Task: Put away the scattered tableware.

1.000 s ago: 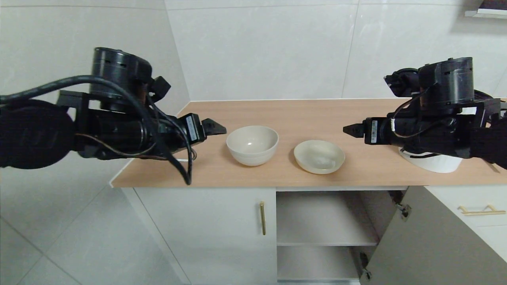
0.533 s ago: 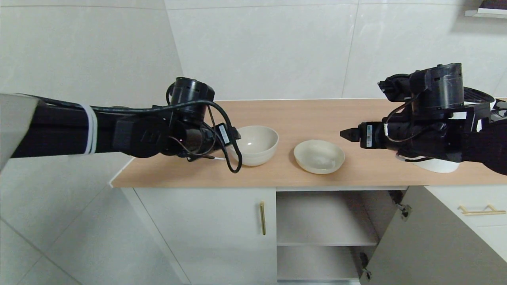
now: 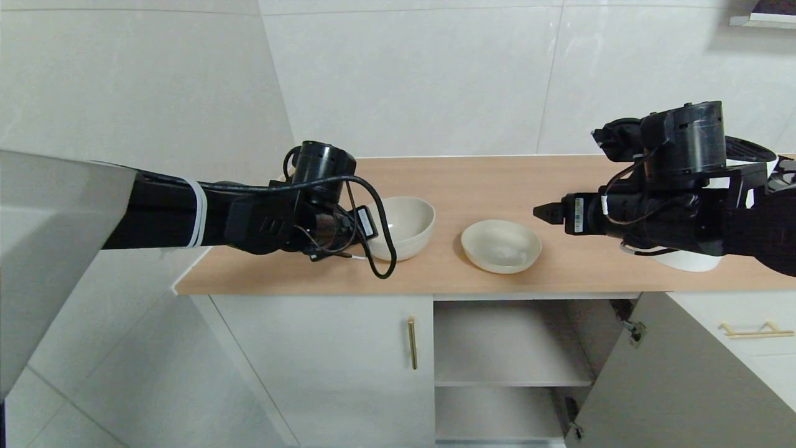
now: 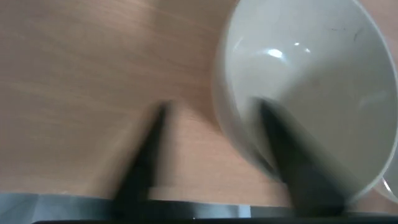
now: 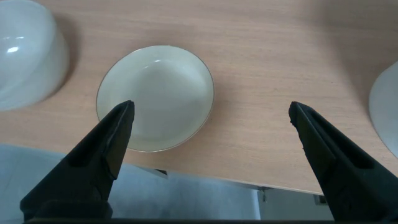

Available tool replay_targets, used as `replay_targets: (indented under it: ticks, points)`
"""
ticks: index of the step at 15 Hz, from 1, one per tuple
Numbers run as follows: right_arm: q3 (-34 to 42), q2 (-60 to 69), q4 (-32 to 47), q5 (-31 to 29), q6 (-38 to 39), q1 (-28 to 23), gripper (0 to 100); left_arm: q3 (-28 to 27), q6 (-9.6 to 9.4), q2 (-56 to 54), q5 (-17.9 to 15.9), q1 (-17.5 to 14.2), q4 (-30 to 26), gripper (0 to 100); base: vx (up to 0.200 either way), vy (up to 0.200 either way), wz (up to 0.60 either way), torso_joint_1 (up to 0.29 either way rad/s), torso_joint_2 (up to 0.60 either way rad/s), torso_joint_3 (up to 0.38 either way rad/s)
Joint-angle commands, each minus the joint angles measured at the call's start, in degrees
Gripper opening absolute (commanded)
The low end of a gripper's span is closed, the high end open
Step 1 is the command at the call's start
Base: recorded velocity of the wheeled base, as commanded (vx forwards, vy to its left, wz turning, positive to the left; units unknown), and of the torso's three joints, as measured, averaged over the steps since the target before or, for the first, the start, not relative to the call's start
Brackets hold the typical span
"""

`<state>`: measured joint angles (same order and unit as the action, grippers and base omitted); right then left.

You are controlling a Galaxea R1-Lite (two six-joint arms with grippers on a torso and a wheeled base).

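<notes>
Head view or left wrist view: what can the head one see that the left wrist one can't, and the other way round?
Head view: the shallow dish, the right gripper near it, a white container under that arm, and the open cupboard below the counter.
Left wrist view: a close look at the left gripper, with its fingers spread on either side of the rim of the deep bowl.
Shared: that deep bowl and the wooden counter.

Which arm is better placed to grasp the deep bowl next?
Left. The left gripper stands open across the deep bowl's rim; the right gripper hangs open farther off, by the shallow dish.
</notes>
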<state>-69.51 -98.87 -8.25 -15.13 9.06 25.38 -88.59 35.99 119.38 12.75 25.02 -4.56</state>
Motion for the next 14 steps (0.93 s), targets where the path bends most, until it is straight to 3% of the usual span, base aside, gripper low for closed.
replay_targets:
  ticks: [1,5,7,11,14]
  points:
    - [0.1,0.2,0.0,0.0,0.0,0.0,100,0.2,0.14,0.0,0.2,-0.1,0.9,0,0.0,0.0,0.0,0.0,0.0,0.0]
    - [0.1,0.1,0.0,-0.1,0.0,-0.1,100,2.7,0.93,-4.7,0.3,0.0,1.0,0,0.0,0.0,0.0,0.0,0.0,0.0]
    - [-0.3,-1.5,0.0,-0.2,-0.1,-0.4,100,7.4,0.49,-10.6,-0.1,0.9,1.0,0,0.0,0.0,0.0,0.0,0.0,0.0]
    - [-1.9,-8.6,0.0,-2.8,-0.1,-0.4,100,13.2,-1.62,-18.8,-1.2,2.8,1.8,0,0.0,0.0,0.0,0.0,0.0,0.0]
    - [-2.6,-13.5,-2.6,-4.6,0.0,-0.4,100,17.9,-4.43,-22.6,-4.4,3.3,6.5,0,0.0,0.0,0.0,0.0,0.0,0.0]
